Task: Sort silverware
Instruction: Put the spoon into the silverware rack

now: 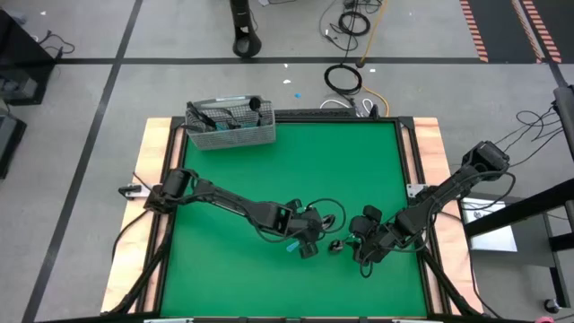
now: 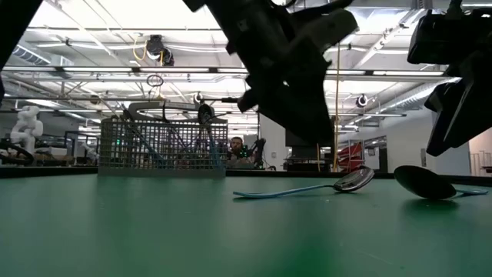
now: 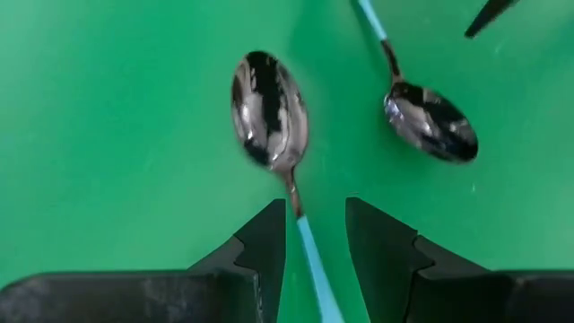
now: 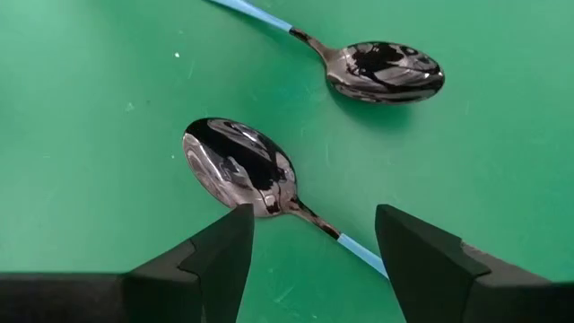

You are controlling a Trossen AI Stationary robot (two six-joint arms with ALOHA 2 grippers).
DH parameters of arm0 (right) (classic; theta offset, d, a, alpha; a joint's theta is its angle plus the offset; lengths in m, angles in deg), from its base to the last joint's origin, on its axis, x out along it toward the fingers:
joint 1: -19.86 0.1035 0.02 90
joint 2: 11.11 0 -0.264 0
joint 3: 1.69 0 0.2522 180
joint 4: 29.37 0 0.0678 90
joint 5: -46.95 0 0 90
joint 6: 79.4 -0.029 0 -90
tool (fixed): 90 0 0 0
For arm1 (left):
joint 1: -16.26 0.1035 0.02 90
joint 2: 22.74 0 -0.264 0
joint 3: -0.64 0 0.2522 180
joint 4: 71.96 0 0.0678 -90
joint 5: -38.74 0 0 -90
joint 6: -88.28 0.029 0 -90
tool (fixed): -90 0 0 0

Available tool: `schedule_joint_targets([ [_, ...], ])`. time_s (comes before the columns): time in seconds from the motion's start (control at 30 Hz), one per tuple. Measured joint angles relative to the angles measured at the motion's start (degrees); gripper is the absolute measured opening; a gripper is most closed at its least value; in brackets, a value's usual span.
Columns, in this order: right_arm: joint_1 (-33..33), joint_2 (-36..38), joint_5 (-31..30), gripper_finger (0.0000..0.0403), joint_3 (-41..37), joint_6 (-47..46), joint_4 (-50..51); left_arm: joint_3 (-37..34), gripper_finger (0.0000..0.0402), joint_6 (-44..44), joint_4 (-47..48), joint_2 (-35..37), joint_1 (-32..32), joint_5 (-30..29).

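Two spoons with dark metal bowls and light blue handles lie flat on the green mat, bowls close together. My left gripper [image 3: 316, 211] is open and hovers over one spoon [image 3: 269, 108], with its fingers on either side of the blue handle [image 3: 316, 269]. My right gripper [image 4: 314, 215] is open above the other spoon [image 4: 238, 166], whose handle [image 4: 363, 256] runs between its fingers. In the low view both grippers [image 2: 304, 115] [image 2: 453, 115] stand clear above the spoons [image 2: 354, 179] [image 2: 423, 182]. More silverware stands in the wire-mesh basket [image 1: 229, 126].
The grey wire-mesh basket [image 2: 161, 146] stands at the mat's far left corner, far from both grippers. The two arms meet closely near the mat's near middle [image 1: 334, 244]. Wooden borders edge the mat left and right; cables lie on the floor beyond the far edge.
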Motion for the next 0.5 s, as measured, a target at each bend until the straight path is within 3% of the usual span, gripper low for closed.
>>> schedule_joint_targets([
  [0.5, 0.0, 0.0, -2.4, 0.0224, 0.0, 1.9, 0.0, 0.2, 0.0121, -1.7, -2.9, -8.0, 0.1, -1.6],
])
